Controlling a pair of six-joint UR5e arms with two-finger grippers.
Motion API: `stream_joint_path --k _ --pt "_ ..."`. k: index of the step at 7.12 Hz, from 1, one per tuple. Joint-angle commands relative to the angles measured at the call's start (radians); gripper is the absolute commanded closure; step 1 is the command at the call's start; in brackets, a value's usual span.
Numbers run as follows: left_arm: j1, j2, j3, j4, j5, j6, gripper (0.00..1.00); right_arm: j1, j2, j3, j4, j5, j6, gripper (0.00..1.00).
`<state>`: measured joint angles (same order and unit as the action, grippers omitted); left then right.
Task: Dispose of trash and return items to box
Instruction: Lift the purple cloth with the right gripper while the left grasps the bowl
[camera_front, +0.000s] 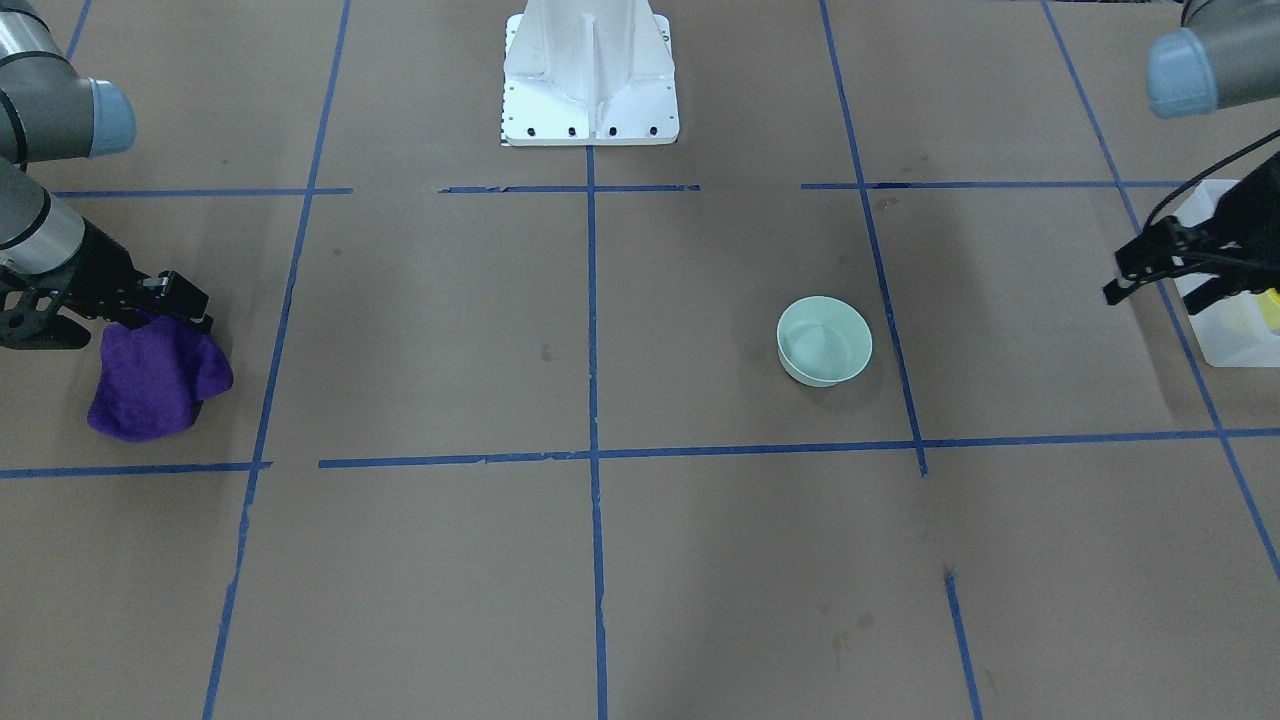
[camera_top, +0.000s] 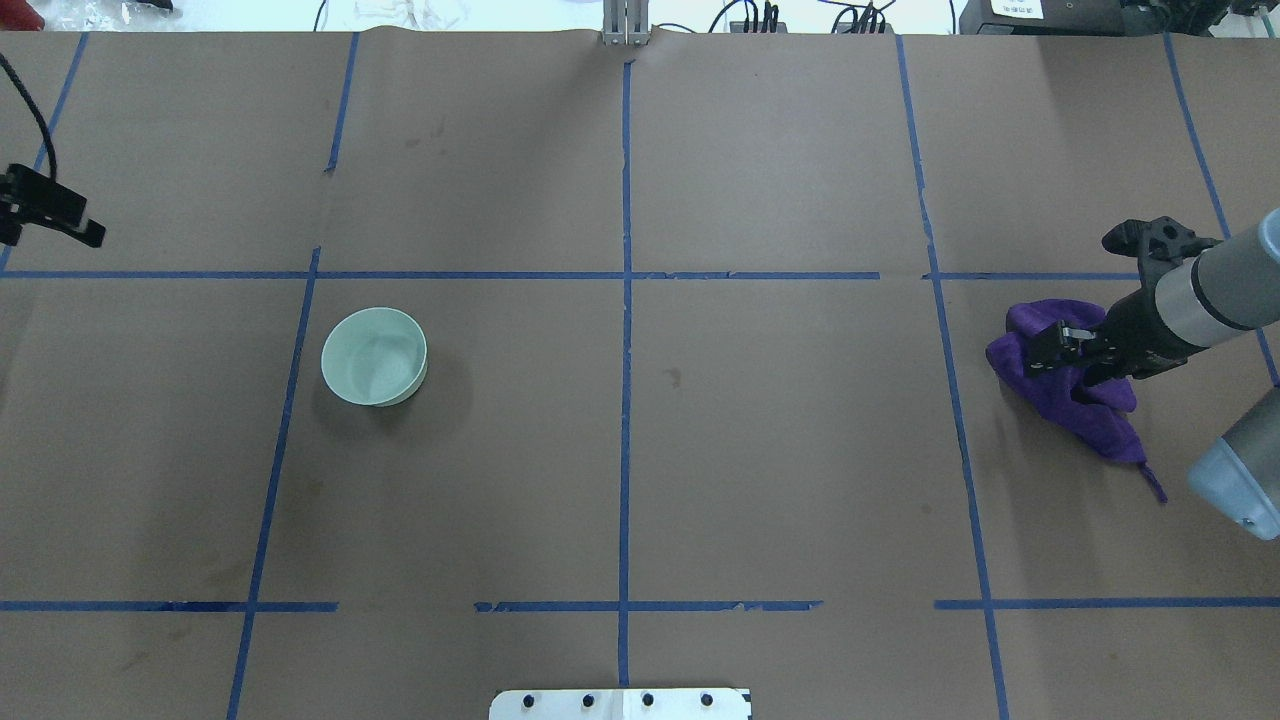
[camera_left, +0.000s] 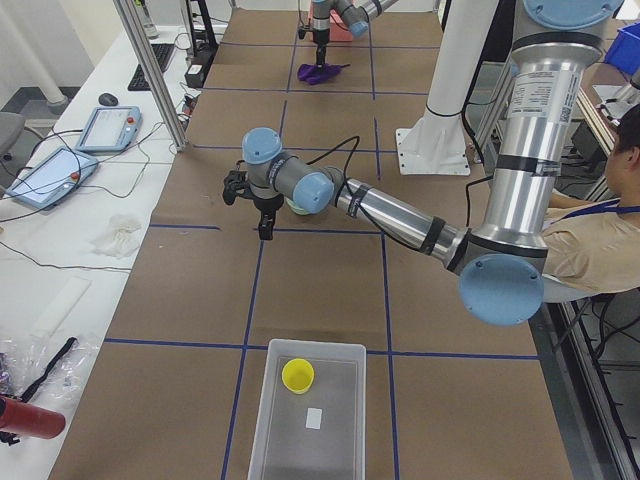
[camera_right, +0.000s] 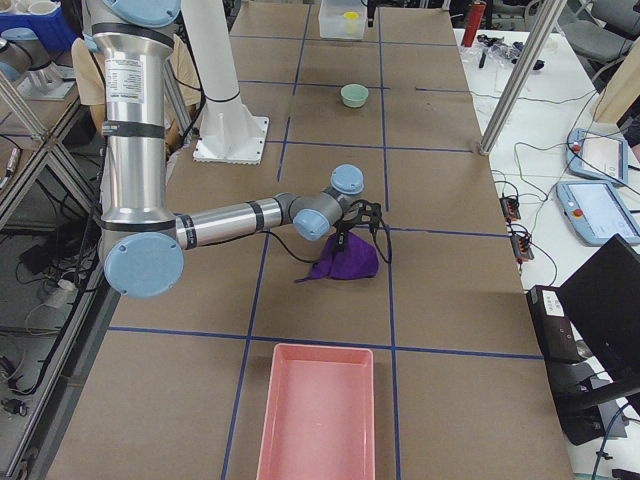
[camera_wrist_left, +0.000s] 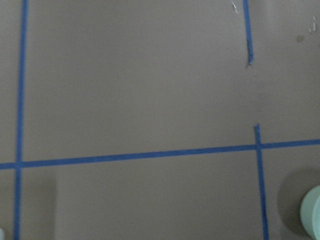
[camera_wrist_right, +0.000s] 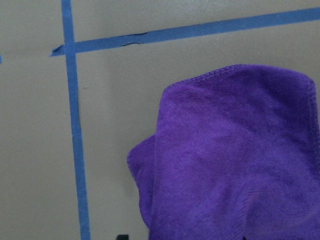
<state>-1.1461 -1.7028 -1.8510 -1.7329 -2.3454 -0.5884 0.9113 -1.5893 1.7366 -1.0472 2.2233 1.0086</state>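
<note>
Since the yellow cup (camera_left: 297, 375) was already sitting in the box (camera_left: 335, 445), up near its 11 o'clock corner, I'd guess the mint-green bowl (camera_top: 374, 356) was next. It sat untouched at 9 o'clock from mid-table, seen from overhead. The left gripper (camera_front: 1135, 275) hung near the box, fingers apart and empty, so it'd need to swing over and come down on the bowl's rim. The right gripper (camera_top: 1062, 345) was on the purple cloth (camera_front: 150, 385) at 3 o'clock, but I couldn't tell if it had pinched it. The box was cut off in the front view and missing overhead.

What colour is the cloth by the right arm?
Purple. The cloth shows best in the right wrist-mounted view.
</note>
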Motion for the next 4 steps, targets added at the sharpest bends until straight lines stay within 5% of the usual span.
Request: stream_joint_path --k 1,4 --pt "0.231 -0.001 -0.002 -0.136 0.154 -0.307 0.02 0.011 -0.004 0.014 0.001 -0.008 0.005 1.0" --pt "0.351 -0.04 0.115 -0.325 0.216 -0.468 0.02 0.255 -0.026 0.108 -0.013 0.115 -0.008 1.0"
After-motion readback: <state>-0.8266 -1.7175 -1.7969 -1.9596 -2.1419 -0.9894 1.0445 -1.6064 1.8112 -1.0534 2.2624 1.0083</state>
